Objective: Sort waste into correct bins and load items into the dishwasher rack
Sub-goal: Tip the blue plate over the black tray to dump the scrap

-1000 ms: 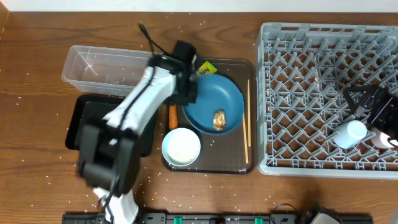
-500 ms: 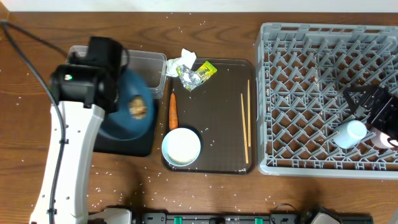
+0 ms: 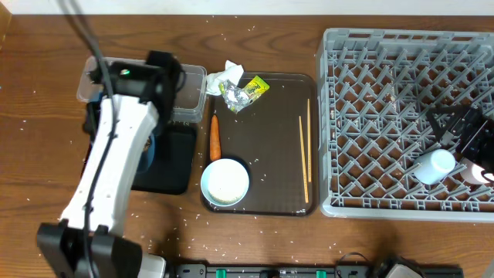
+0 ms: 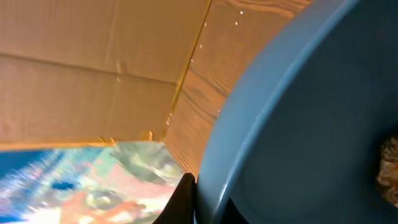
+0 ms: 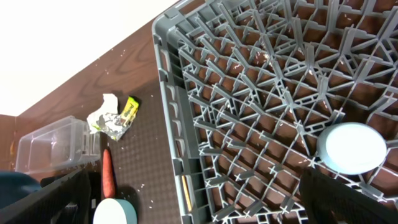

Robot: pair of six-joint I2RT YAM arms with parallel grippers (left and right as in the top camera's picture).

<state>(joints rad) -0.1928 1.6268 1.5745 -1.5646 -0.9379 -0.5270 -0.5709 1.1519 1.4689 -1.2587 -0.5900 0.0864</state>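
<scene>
While the left end effector (image 4: pixel 191 199) pinches its rim, the dark-blue plate (image 4: pixel 298 124) stands steeply tilted close to the wrist camera. The brown food lump (image 4: pixel 390 169) shows on its face at the right edge of that view. From overhead we see the left arm covering most of the plate, above the black tray (image 3: pixel 176 166) and the clear tub (image 3: pixel 191 83). Just right of them lies the brown serving tray (image 3: pixel 270 131), carrying the carrot (image 3: pixel 214 137), the white bowl (image 3: pixel 225 182) and the two chopsticks (image 3: pixel 306 150). The crumpled paper (image 3: pixel 222 74) and foil wrapper (image 3: pixel 247 89) sit at its top left corner. Farther right on the desk (image 3: pixel 46 62), the right end effector (image 3: pixel 459 143) hangs over the grey rack (image 3: pixel 378 100), jaws spread wide and holding nothing. The light-blue cup (image 3: pixel 432 166) rests in the rack just beside it.
</scene>
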